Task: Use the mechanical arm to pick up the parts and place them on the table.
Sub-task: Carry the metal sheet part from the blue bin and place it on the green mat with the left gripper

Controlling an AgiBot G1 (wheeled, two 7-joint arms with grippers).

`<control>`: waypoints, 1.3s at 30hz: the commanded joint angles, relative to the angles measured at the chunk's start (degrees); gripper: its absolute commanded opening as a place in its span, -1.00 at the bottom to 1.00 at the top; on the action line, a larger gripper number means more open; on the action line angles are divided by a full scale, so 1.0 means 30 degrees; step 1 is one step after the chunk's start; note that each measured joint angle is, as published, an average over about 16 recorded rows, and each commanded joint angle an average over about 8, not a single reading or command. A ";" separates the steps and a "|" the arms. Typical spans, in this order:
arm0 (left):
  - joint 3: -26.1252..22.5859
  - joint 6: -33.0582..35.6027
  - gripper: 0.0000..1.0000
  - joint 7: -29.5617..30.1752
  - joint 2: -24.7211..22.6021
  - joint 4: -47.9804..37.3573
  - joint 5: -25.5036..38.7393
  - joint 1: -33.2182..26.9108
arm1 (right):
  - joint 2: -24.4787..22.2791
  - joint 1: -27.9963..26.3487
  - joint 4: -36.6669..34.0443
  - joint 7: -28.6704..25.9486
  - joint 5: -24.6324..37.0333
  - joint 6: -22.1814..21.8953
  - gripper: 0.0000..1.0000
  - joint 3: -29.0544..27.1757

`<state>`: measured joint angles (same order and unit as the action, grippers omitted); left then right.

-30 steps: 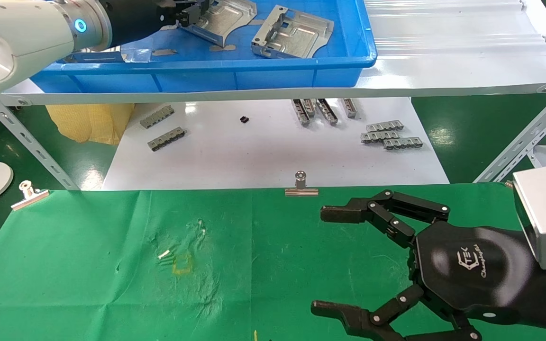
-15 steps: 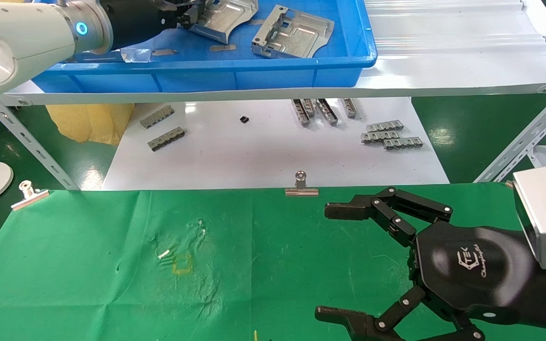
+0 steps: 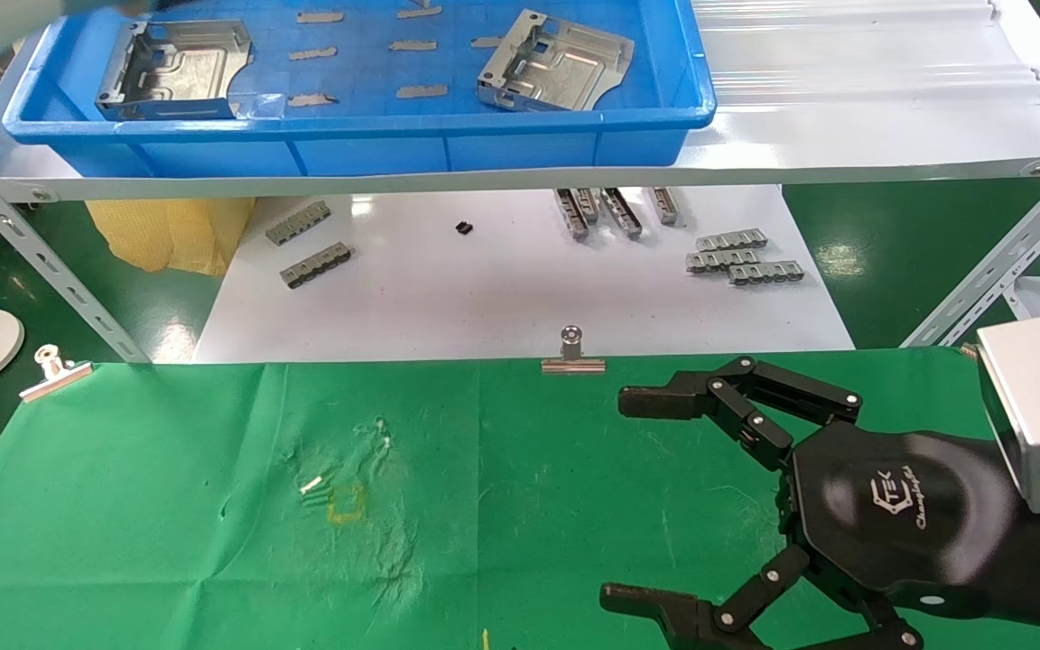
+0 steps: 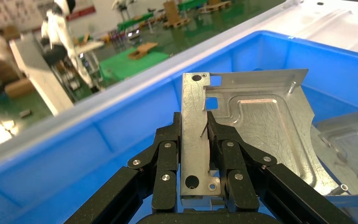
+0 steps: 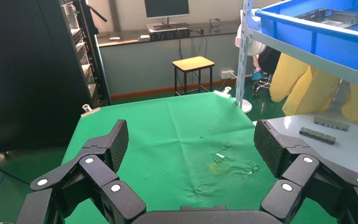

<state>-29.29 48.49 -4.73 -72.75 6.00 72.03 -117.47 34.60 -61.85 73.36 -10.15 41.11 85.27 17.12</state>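
Left claw (image 4: 195,154) clamped on one part (image 4: 242,126) above blue bin (image 3: 484,135); two parts in bin (image 3: 179,70), (image 3: 556,65); right claw (image 3: 655,501) wide open, empty, near counter (image 3: 168,506) right edge; counter middle bare.

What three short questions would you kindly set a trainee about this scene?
1. True or false: the left hand is shut on a part.
2. In the head view, how many parts lie in the blue tray?
3. Choose one. The right hand is: A) open over the green table; B) shut on a part; C) inside the tray.

Key
1. True.
2. Two: one at the tray's left end, one towards its right end.
3. A.
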 commanded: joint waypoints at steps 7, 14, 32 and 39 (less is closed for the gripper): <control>0.0329 0.5156 -1.00 -0.2227 0.1936 0.0091 -0.0623 -0.0247 | -0.0003 -0.0002 0.0000 0.0004 -0.0005 -0.0003 1.00 0.0008; 0.0323 1.0630 -1.00 -0.3560 0.3410 0.0153 -0.0839 -0.0423 | -0.0006 -0.0003 0.0000 0.0007 -0.0010 -0.0006 1.00 0.0014; -0.3359 1.4470 -1.00 -0.3968 0.7514 0.7624 -0.3420 0.3404 | -0.0013 -0.0007 0.0000 0.0016 -0.0022 -0.0014 1.00 0.0031; -0.6313 1.4049 -1.00 -0.4874 0.7631 0.7628 -0.1947 0.4171 | -0.0016 -0.0008 0.0000 0.0019 -0.0026 -0.0016 1.00 0.0038</control>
<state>-47.58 90.81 -19.86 -50.61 28.17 66.09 -105.08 34.56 -61.88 73.36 -10.09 41.03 85.22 17.23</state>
